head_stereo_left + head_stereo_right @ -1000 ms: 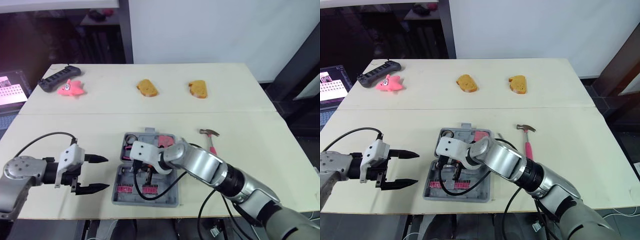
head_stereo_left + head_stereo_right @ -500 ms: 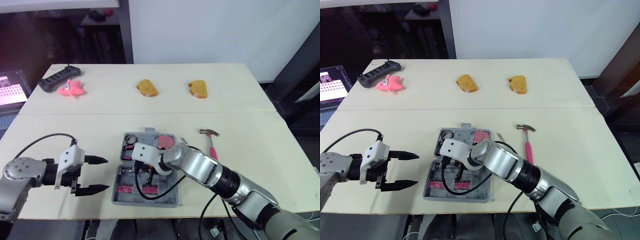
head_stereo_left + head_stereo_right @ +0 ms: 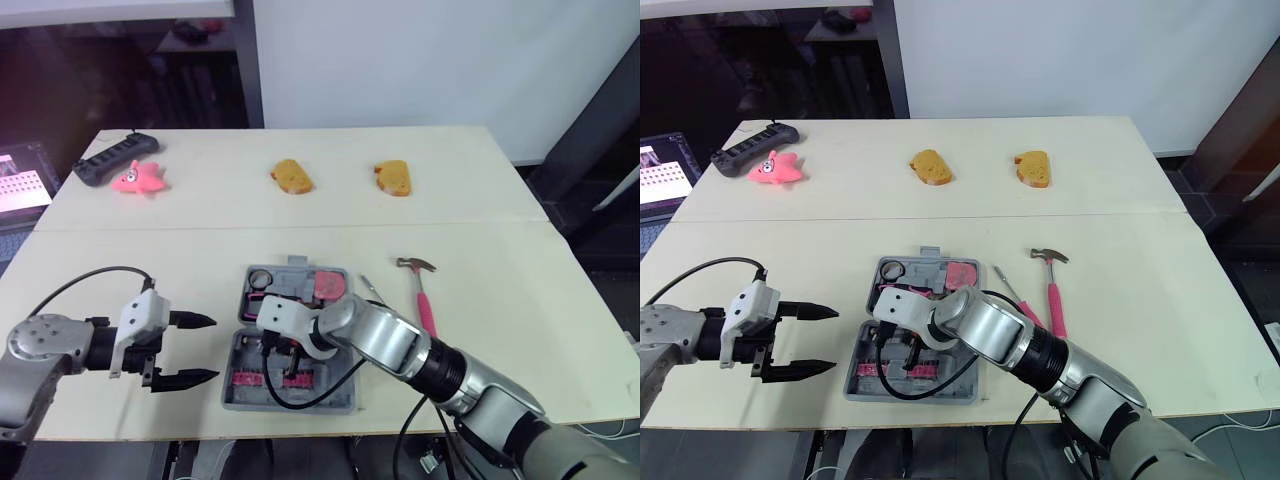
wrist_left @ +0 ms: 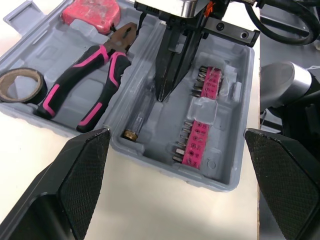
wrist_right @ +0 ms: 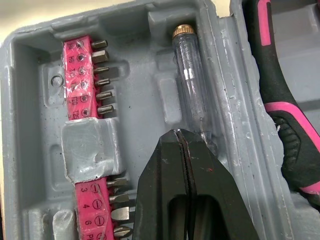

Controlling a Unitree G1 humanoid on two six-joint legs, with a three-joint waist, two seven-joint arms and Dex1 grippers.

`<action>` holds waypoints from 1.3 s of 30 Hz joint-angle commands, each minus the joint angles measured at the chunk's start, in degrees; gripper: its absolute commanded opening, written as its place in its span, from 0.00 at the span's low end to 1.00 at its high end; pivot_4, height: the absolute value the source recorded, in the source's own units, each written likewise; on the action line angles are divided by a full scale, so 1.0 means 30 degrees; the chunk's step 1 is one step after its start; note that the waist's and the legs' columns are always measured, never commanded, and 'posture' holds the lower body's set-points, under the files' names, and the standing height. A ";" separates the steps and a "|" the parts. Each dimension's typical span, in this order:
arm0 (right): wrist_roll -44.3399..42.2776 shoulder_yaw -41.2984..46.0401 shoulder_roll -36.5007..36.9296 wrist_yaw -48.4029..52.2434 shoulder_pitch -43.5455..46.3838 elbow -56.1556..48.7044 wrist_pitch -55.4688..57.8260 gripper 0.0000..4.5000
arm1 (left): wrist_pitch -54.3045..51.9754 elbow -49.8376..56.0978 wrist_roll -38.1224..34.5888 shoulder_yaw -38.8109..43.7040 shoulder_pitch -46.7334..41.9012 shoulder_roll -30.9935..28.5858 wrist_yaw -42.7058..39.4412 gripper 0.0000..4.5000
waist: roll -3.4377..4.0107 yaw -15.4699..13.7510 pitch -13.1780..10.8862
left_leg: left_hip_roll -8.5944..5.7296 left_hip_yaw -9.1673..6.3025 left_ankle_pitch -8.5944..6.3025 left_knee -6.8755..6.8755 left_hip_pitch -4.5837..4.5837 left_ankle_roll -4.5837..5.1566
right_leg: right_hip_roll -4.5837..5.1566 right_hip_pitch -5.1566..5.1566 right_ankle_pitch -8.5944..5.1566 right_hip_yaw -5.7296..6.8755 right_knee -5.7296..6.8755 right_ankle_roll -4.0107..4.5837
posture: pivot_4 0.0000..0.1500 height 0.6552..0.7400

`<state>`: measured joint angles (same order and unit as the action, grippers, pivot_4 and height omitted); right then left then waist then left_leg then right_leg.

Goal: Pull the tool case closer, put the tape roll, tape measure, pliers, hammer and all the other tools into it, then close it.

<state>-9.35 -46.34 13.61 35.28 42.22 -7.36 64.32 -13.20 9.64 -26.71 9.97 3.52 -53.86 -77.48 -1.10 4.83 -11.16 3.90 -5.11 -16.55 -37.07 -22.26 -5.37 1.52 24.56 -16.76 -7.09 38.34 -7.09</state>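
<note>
While the right gripper (image 5: 183, 135), fingers pressed together, dips into the open tool case (image 4: 231, 150), its tips touch the clear screwdriver (image 5: 192, 80). The left gripper (image 3: 212, 348) gapes wide beside the case.

Silver arms (image 3: 385, 340), white wrist blocks (image 3: 140, 318), black cables (image 3: 80, 278); black tapered left pincer (image 3: 213, 348) and right pincer (image 5: 179, 136).

Right end effector (image 5: 180, 135) has moved down into tool case (image 3: 300, 404).
</note>
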 commanded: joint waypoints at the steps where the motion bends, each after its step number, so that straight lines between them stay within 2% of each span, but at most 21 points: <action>1: -0.0468 0.1647 -0.0223 0.0379 0.0206 -0.0840 -0.0563 0.00 | 0.0013 0.0436 -0.0271 0.0442 -0.0208 -0.0288 -0.0033 1.00 | 0.0006 0.0006 -0.0004 | 0.0000 0.0000 0.0000 -0.0001 -0.0001 0.0000 | 0.0001 0.0000 0.0000 0.0000 0.0000 0.0000 | 1.00 1.00; 6: -0.2969 0.5004 0.0069 0.1929 0.0083 -0.3809 -0.0081 0.00 | -0.0223 0.0358 -0.0369 0.0553 -0.0259 -0.0326 0.0012 1.00 | 0.0006 -0.0074 -0.0004 | -0.0001 -0.0001 0.0000 0.0004 -0.0015 0.0000 | 0.0004 0.0000 0.0000 0.0001 -0.0006 -0.0001 | 1.00 1.00; 12: -0.5462 0.9317 0.3190 0.3758 -0.1351 -0.8266 -0.1192 0.00 | 0.0364 -0.0525 -0.0106 0.1444 0.0329 -0.0511 -0.0025 1.00 | 0.0005 -0.0305 -0.0005 | -0.0001 0.0001 -0.0001 0.0005 -0.0020 0.0000 | 0.0010 -0.0005 -0.0001 0.0001 -0.0026 -0.0002 | 1.00 1.00; 15: -0.5784 1.2616 0.6413 0.4777 -0.4337 -0.9267 -0.2852 0.00 | 0.1148 -0.1816 0.0133 0.2779 0.0995 -0.0483 0.0347 1.00 | 0.0001 -0.0363 -0.0003 | -0.0002 0.0001 -0.0001 0.0004 -0.0023 0.0000 | 0.0015 -0.0023 -0.0003 0.0007 -0.0055 -0.0003 | 1.00 1.00; 17: -0.5097 1.4222 0.8947 0.5784 -0.6975 -0.9035 -0.5000 0.00 | 0.1838 -0.2878 0.0449 0.3665 0.1645 -0.0482 0.0532 1.00 | -0.0005 -0.0460 -0.0002 | -0.0004 0.0008 -0.0002 0.0006 -0.0027 0.0000 | 0.0020 -0.0034 -0.0004 0.0007 -0.0084 -0.0003 | 1.00 1.00; 19: -0.4864 1.6373 1.0312 0.6343 -0.9588 -0.8161 -0.7096 0.00 | 0.2361 -0.3952 0.0563 0.4596 0.2360 -0.0502 0.0541 1.00 | -0.0002 -0.0441 -0.0006 | -0.0005 0.0031 -0.0016 0.0007 -0.0027 0.0023 | 0.0023 -0.0037 -0.0007 0.0001 -0.0106 -0.0004 | 1.00 1.00; 20: -0.4983 1.8036 1.0592 0.6606 -1.1042 -0.7202 -0.8075 0.12 | 0.2754 -0.4813 0.0701 0.5121 0.2665 -0.0520 0.0634 1.00 | -0.0010 -0.0359 -0.0005 | -0.0005 0.0034 -0.0024 0.0008 -0.0024 0.0038 | 0.0021 -0.0035 -0.0007 -0.0001 -0.0107 -0.0004 | 1.00 1.00; 21: -0.4946 1.9550 1.1024 0.7254 -1.2628 -0.6286 -0.9232 0.18 | 0.3218 -0.5803 0.0921 0.5567 0.2925 -0.0616 0.0688 1.00 | -0.0010 -0.0352 -0.0005 | -0.0001 0.0032 -0.0030 0.0011 -0.0012 0.0050 | 0.0011 -0.0035 -0.0008 -0.0002 -0.0103 -0.0003 | 1.00 1.00; 22: -0.5147 2.0868 1.1271 0.8114 -1.4021 -0.5715 -1.0208 0.33 | 0.3695 -0.6692 0.1136 0.5899 0.3094 -0.0748 0.0692 1.00 | -0.0010 -0.0325 -0.0006 | -0.0001 0.0031 -0.0029 0.0011 -0.0008 0.0050 | 0.0011 -0.0037 -0.0008 -0.0002 -0.0094 -0.0002 | 1.00 1.00; 23: -0.5197 2.2120 1.1408 0.8650 -1.5148 -0.4978 -1.1092 0.40 | 0.4030 -0.7581 0.1316 0.6270 0.3117 -0.0909 0.0822 1.00 | -0.0010 -0.0335 -0.0006 | -0.0002 0.0034 -0.0029 0.0006 -0.0005 0.0049 | 0.0011 -0.0038 -0.0008 -0.0004 -0.0091 -0.0002 | 1.00 1.00; 24: -0.5126 2.3177 1.1552 0.9266 -1.6278 -0.4109 -1.2122 0.52 | 0.4300 -0.8595 0.1410 0.6602 0.3021 -0.1105 0.0929 1.00 | -0.0010 -0.0343 -0.0006 | -0.0003 0.0038 -0.0029 0.0002 -0.0005 0.0049 | 0.0013 -0.0046 -0.0008 -0.0009 -0.0093 -0.0002 | 1.00 1.00; 28: -0.4563 2.5089 1.1642 1.0592 -1.9235 -0.1420 -1.5432 0.97 | 0.5667 -1.1751 0.1721 0.7091 0.2894 -0.1734 0.0599 1.00 | -0.0025 -0.0288 -0.0005 | -0.0003 0.0050 -0.0030 -0.0009 0.0026 0.0048 | 0.0012 -0.0086 -0.0046 -0.0017 -0.0104 0.0061 | 1.00 1.00; 32: -0.3648 2.4961 1.1253 1.0555 -2.0559 0.0606 -1.7989 0.99 | 0.6087 -1.3337 0.1728 0.7216 0.2686 -0.1986 0.0493 1.00 | -0.0020 -0.0264 -0.0006 | -0.0003 0.0091 -0.0030 0.0014 0.0091 0.0047 | 0.0012 -0.0121 -0.0052 -0.0050 -0.0105 0.0060 | 1.00 1.00; 39: -0.3951 2.4673 1.0687 0.9857 -2.0838 0.0418 -1.8552 0.99 | 0.6367 -1.3737 0.1630 0.6998 0.2029 -0.1850 0.0615 1.00 | -0.0016 -0.0294 -0.0005 | -0.0003 0.0097 -0.0029 0.0011 0.0105 0.0043 | 0.0012 -0.0143 -0.0050 -0.0059 -0.0095 0.0051 | 1.00 1.00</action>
<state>-20.45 27.22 46.03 65.41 -20.28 -4.77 9.49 5.56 -32.14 -21.65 30.11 9.77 -58.56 -75.78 -1.15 3.94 -11.18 3.89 -4.82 -16.64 -37.04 -21.93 -5.25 1.55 24.11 -16.91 -7.26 38.06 -6.95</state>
